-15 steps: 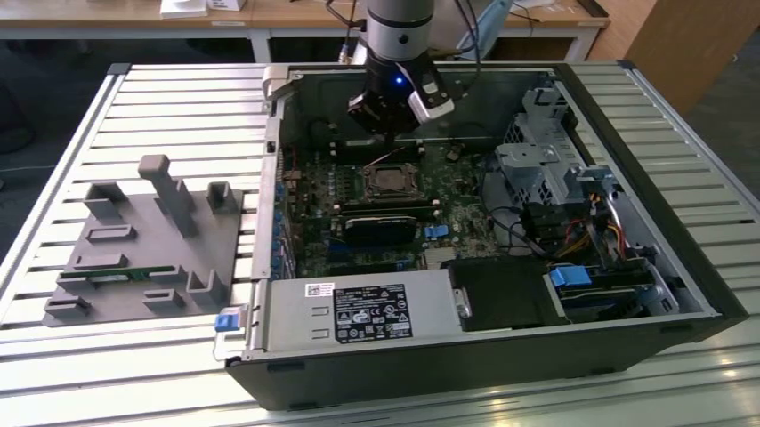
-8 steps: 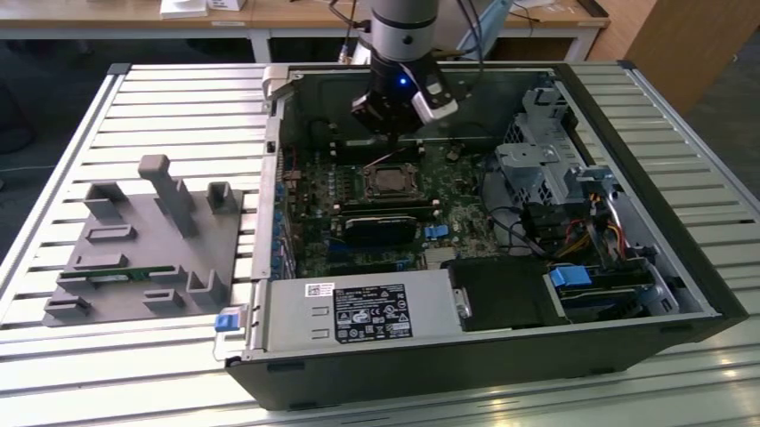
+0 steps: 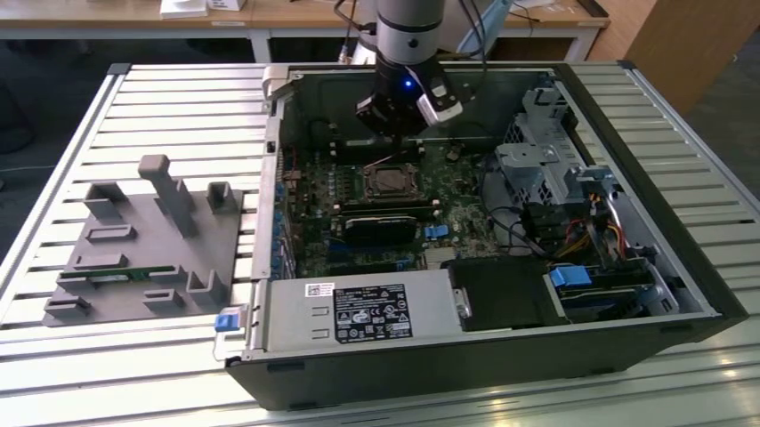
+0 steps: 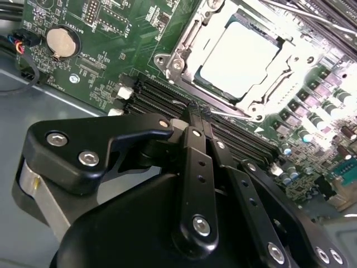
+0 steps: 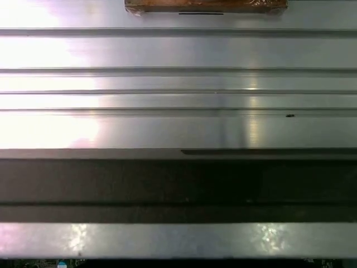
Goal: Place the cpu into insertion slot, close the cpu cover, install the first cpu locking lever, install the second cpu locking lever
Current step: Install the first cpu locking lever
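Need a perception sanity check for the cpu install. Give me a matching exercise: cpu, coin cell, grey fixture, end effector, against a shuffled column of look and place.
Things:
1. cpu
2. coin cell
3. grey fixture
4. end effector

Look and place:
A. on the slatted table, to the exterior view's left of the case
B. round, silver, on the green board
C. black, over the memory slots beside the socket
D. square, silver-grey, framed by the cpu cover

Pairs: 1-D, 2-B, 3-A, 4-C
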Controlling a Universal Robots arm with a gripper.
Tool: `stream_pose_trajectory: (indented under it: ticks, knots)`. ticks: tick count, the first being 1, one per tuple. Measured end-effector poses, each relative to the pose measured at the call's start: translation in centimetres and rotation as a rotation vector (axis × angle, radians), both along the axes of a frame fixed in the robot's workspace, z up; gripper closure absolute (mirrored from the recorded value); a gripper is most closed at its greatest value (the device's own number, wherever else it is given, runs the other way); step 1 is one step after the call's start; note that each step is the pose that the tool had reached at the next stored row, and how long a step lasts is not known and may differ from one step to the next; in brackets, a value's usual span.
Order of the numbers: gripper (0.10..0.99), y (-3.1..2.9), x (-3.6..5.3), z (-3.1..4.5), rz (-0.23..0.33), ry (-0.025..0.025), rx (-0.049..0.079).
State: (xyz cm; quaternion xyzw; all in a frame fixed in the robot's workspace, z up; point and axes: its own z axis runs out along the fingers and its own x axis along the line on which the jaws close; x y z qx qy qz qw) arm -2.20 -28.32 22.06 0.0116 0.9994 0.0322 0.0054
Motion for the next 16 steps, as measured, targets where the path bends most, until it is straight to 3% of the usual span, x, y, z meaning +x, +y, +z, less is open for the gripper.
stream_pose_trajectory:
  ticks: [16]
  knots:
    - [0.969,0.00,0.51,-1.65,0.000,0.0041,0.000]
